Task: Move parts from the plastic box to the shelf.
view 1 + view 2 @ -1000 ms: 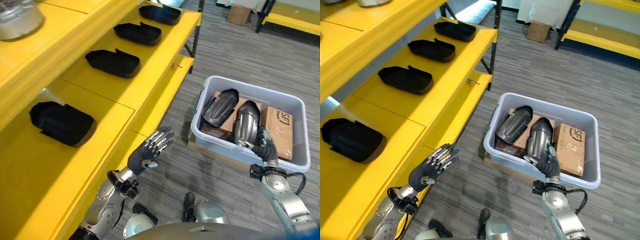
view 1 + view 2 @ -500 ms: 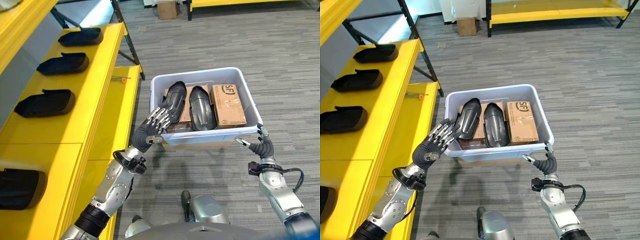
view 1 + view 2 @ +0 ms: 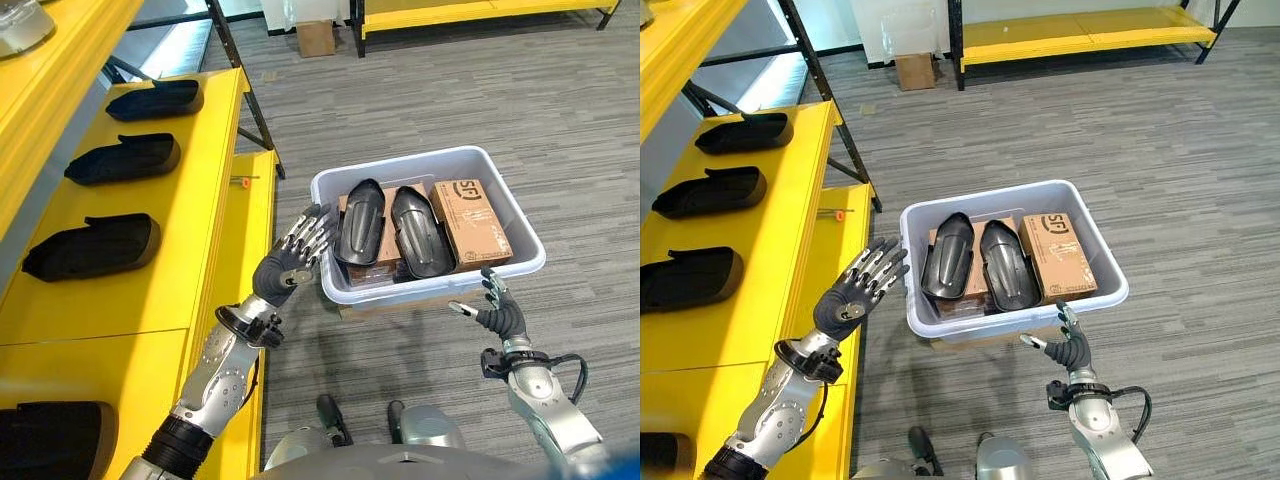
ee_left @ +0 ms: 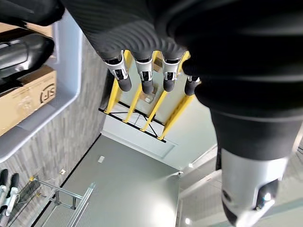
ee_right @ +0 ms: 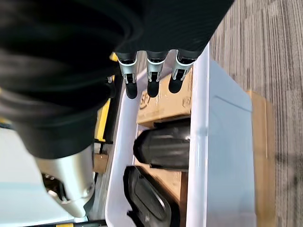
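Pale grey-white plastic forms the box (image 3: 430,285), which sits on a cardboard box on the grey striped floor (image 3: 1200,180) just to the right of the yellow shelf (image 3: 200,150). Inside it lie two dark, glossy shell-shaped parts (image 3: 362,222) (image 3: 420,232) side by side on top of brown cardboard, with a cardboard carton (image 3: 475,220) next to them at the box's right end. Matching black parts (image 3: 92,247) rest in a row along the shelf, one (image 3: 124,160) behind the nearest full one and another (image 3: 155,100) further back. The left hand (image 3: 285,265) is raised between the shelf edge and the box's left wall, fingers (image 3: 312,228) straight and spread, holding nothing and close to the box rim without clear contact. The right hand (image 3: 492,312) hovers just in front of the box's near wall, fingers loosely extended and thumb apart, also empty; its wrist view looks over the rim at the carton and the two parts (image 5: 163,144).
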Robot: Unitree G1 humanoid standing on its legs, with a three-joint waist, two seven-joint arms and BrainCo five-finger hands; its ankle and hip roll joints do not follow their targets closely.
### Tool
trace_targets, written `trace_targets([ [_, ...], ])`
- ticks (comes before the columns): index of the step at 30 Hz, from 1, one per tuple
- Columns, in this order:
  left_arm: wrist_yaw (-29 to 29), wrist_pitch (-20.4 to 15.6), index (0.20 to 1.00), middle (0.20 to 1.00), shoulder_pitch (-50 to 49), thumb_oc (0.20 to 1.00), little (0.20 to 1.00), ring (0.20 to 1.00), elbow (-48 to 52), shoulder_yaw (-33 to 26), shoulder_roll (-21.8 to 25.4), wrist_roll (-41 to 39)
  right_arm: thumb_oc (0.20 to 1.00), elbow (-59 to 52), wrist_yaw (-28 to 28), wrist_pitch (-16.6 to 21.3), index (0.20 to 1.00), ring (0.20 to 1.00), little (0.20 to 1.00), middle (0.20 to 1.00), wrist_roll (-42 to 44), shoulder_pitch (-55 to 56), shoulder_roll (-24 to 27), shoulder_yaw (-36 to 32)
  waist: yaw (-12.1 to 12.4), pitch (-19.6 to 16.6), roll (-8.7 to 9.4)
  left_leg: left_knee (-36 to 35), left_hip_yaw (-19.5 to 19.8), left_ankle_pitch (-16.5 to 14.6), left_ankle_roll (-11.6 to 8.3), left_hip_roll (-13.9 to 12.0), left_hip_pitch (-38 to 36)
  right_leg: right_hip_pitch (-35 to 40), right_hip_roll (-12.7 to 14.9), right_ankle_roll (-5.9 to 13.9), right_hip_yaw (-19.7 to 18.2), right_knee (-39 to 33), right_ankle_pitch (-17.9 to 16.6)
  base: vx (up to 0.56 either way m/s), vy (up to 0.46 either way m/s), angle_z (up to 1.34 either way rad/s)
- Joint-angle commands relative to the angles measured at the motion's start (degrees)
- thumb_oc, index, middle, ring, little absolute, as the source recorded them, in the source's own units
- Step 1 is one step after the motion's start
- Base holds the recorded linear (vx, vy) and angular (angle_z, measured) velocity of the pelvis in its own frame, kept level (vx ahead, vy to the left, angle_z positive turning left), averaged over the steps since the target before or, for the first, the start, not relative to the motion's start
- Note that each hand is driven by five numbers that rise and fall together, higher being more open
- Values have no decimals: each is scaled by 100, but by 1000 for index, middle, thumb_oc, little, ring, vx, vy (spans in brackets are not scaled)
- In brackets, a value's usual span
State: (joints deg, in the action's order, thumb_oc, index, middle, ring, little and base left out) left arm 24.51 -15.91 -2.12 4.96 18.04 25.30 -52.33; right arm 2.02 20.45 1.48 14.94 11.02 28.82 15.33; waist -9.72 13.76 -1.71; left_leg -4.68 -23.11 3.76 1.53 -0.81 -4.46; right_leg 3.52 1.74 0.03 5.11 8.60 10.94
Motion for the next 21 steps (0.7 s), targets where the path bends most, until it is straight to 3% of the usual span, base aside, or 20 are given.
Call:
trace_targets([
  [1,-3,-248,1000,1000,-125,1000,1000,1000,143,-133,-1,378,1000,-183,-64,143,1000,1000,1000,1000,-83,-201,-6,-99,13,-263,144,333,-225,-234,-315,-241,337,409,97,357,589,-738,-589,146,138,9],
  [4,-197,-278,1000,1000,-122,1000,1000,1000,67,-107,70,777,1000,-204,-62,122,1000,1000,1000,1000,-167,-339,-79,-28,70,-339,163,288,-343,-345,-198,-144,263,349,25,357,740,-551,-461,119,130,5],
  [8,-37,-247,1000,1000,-89,1000,1000,1000,2,-47,131,707,1000,-100,44,75,1000,1000,1000,1000,-155,-640,-157,73,158,-347,218,436,-529,-473,-75,-170,346,179,-163,284,929,86,-89,75,116,0],
  [9,110,-20,1000,1000,3,1000,1000,1000,-49,19,121,670,1000,50,104,94,1000,1000,1000,1000,-140,-860,-241,145,221,-265,275,449,-538,-538,40,-133,314,-157,-142,477,1041,964,-293,61,105,-3],
  [10,119,5,1000,1000,13,1000,1000,1000,-49,17,124,651,1000,69,102,104,1000,1000,1000,1000,-146,-884,-250,151,226,-261,284,447,-543,-548,53,-121,319,-210,-122,492,1041,1063,-273,93,112,-5],
  [11,-7,18,1000,1000,37,1000,1000,1000,-117,63,115,638,1000,137,43,112,1000,1000,1000,1000,-250,-1033,-321,240,268,-195,280,381,-555,-588,133,-118,214,-489,-74,703,1148,1836,-483,69,44,-10],
  [15,-118,0,1000,1000,146,1000,1000,1000,-159,170,100,761,1000,238,74,109,1000,1000,1000,1000,-246,-1207,-404,346,382,-132,258,295,-580,-590,203,-109,74,-740,419,874,1381,2326,-601,60,-14,-25],
  [17,-91,128,1000,1000,171,1000,1000,1000,-86,231,116,702,1000,461,141,271,1000,1000,1000,1000,-205,-1339,-489,358,480,-109,201,306,-508,-569,152,-117,-55,-635,833,854,1474,1754,-723,105,-138,-4],
  [19,-146,200,1000,1000,228,1000,1000,1000,-74,293,144,745,1000,472,180,299,1000,1000,1000,1000,-176,-1346,-531,326,461,-92,160,293,-399,-563,69,-163,-177,-565,1117,902,1354,1069,-1058,120,-199,-10],
  [20,-195,264,1000,1000,253,1000,1000,1000,-70,326,162,794,1000,437,177,241,1000,1000,1000,1000,-103,-1328,-551,311,433,-95,158,288,-348,-587,29,-180,-234,-586,1330,980,1246,698,-1371,176,-339,-7],
  [21,-324,259,1000,1000,255,1000,1000,1000,-99,397,194,928,1000,381,122,138,1000,1000,1000,1000,-94,-1281,-608,328,370,-101,190,243,-357,-696,-45,-232,-373,-766,1795,1246,1045,79,-2202,163,-317,-1],
])
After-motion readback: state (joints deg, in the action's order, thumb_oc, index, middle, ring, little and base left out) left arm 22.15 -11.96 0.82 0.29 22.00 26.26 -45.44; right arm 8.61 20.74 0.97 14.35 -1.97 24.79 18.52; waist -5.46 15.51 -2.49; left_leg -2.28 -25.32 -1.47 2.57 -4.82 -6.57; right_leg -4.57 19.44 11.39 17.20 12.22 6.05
